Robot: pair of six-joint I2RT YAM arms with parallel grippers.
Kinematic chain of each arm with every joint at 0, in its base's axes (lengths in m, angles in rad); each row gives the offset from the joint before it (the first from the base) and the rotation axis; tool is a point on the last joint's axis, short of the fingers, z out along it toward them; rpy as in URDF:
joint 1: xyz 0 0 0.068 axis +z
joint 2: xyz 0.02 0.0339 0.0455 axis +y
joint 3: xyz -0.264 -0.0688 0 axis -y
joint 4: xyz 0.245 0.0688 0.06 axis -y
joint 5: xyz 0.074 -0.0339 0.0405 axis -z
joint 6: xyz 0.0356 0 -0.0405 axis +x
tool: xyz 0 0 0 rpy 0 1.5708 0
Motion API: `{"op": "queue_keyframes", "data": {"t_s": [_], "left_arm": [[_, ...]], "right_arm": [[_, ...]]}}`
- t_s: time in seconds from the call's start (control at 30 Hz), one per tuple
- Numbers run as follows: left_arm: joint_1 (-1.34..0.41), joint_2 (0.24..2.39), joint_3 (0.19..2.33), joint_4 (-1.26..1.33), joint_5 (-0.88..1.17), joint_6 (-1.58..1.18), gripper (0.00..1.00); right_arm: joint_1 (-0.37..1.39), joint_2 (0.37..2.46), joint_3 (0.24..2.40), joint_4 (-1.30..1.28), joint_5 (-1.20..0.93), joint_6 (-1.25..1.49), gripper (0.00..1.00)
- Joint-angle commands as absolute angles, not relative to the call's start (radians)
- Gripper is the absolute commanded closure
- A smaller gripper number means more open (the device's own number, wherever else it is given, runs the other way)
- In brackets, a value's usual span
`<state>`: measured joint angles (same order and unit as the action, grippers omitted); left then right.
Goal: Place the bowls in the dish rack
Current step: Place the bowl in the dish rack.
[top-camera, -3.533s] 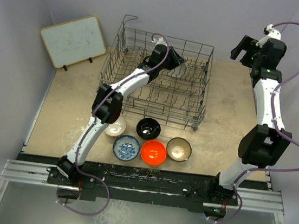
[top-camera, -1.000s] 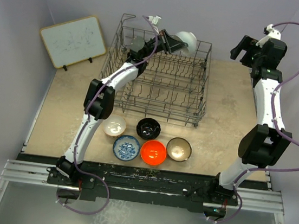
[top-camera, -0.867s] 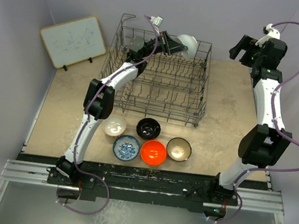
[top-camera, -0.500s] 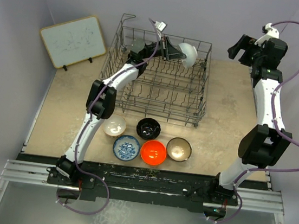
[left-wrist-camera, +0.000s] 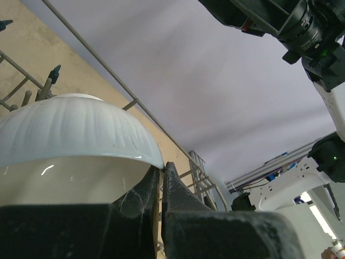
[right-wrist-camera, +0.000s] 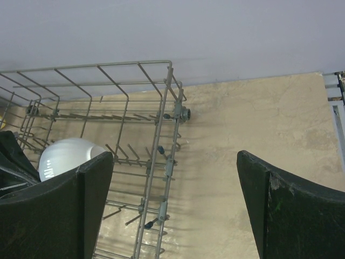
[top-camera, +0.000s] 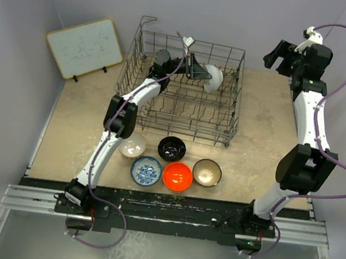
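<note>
A white bowl (top-camera: 212, 79) is being gripped by its rim between the left fingers (top-camera: 199, 71), which are being pressed shut on it. In the left wrist view the rim (left-wrist-camera: 153, 162) is being pinched between the two black fingers. The bowl is being held tilted on its side inside the dish rack (top-camera: 162, 112), toward its far right corner; whether it is touching the tines cannot be told. The right fingers (top-camera: 281, 55) are being held spread wide apart, grasping nothing, raised beyond the rack's far right corner.

Five more bowls are being carried by the table (top-camera: 65, 135), close together just in front of the rack. The cream bowl (top-camera: 133, 145) and the black bowl (top-camera: 172, 148) are sitting nearer the rack. The blue-and-white bowl (top-camera: 146, 170), the orange-red bowl (top-camera: 177, 175) and the brown-rimmed bowl (top-camera: 207, 171) are sitting nearer the arms. A white board (top-camera: 85, 47) is being propped up at the far left.
</note>
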<state>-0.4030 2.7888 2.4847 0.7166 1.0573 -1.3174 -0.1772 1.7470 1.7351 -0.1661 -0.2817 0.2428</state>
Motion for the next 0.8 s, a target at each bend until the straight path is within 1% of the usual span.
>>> {"op": "queue_keyframes", "data": {"t_s": [0.0,0.33,0.57,0.77], "left_arm": [[-0.390,2.747,2.519,0.861,1.089,-1.344,1.00],[-0.392,2.643,2.430,0.940,1.171,-1.376,1.00],[-0.397,2.539,2.287,1.116,1.203,-1.473,1.00],[-0.413,2.529,2.315,1.134,1.185,-1.514,1.00]], "right_arm": [[-0.180,1.725,1.753,-0.118,-0.303,0.232,0.03],[-0.181,1.715,1.757,-0.129,-0.292,0.228,0.03],[-0.181,1.698,1.758,-0.133,-0.280,0.235,0.03],[-0.180,1.682,1.759,-0.145,-0.261,0.235,0.03]]}}
